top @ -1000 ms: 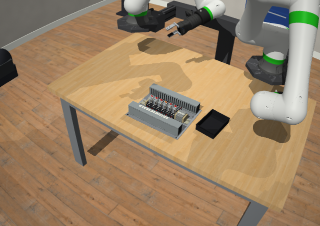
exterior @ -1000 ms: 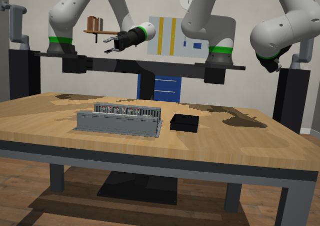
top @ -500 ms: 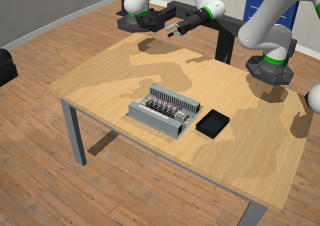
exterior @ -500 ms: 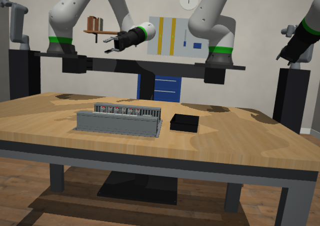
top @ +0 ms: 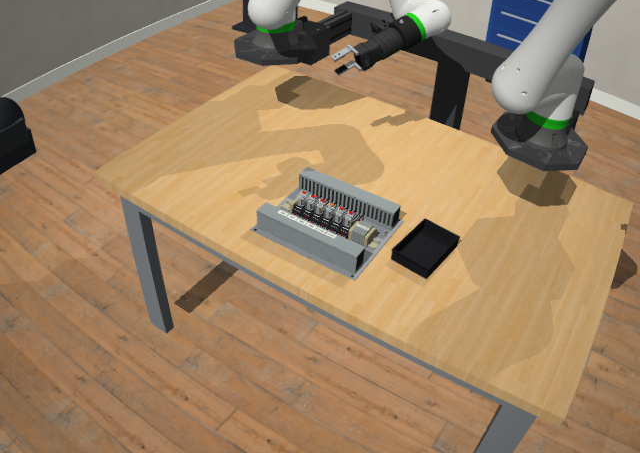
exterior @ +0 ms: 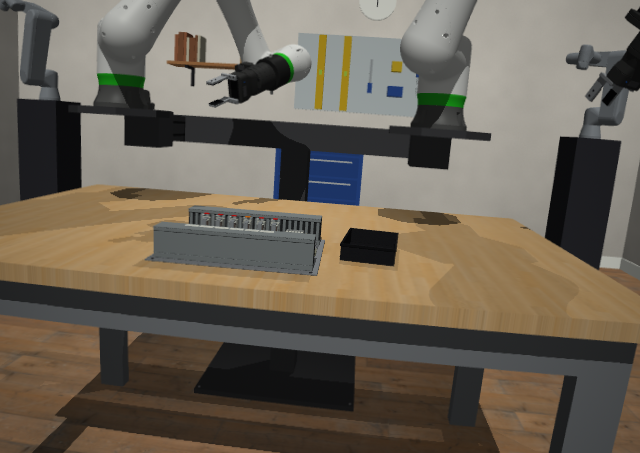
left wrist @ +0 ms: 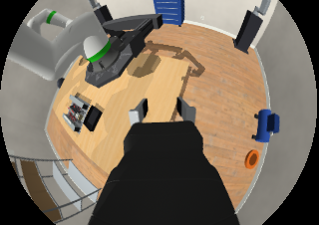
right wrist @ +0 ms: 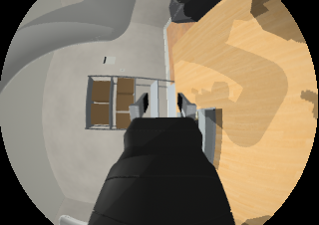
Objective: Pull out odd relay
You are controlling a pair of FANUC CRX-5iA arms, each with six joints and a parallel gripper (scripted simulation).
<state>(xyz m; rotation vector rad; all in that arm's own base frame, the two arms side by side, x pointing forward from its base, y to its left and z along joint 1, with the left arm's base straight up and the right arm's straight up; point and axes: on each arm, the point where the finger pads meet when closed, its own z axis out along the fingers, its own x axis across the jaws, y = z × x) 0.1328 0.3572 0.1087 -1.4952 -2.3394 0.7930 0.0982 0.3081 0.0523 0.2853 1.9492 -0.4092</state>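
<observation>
The grey relay panel [top: 305,239] [exterior: 232,247] [left wrist: 71,122] [right wrist: 209,137] lies flat on the table. Six relays stand in a row between its two ducts; the fourth from the left in the top view, the relay with the orange button [top: 331,206] [exterior: 247,218], differs from the red-buttoned ones. None looks raised or leaning, though their lower parts are partly hidden. The black parts tray [top: 409,265] [exterior: 367,256] [left wrist: 93,118] is empty, right of the panel. My left gripper [exterior: 599,98] [left wrist: 161,104] is open, high and far right of the tray. My right gripper [top: 336,63] [exterior: 210,93] [right wrist: 162,99] is open, high behind the panel.
The table [top: 206,205] [exterior: 392,290] carries the panel and tray near its front edge. A gap of bare wood separates tray and panel. Tall ducts flank the relays, and a cream terminal block [top: 362,232] stands at the row's right end. Both arm bases sit on a dark beam behind.
</observation>
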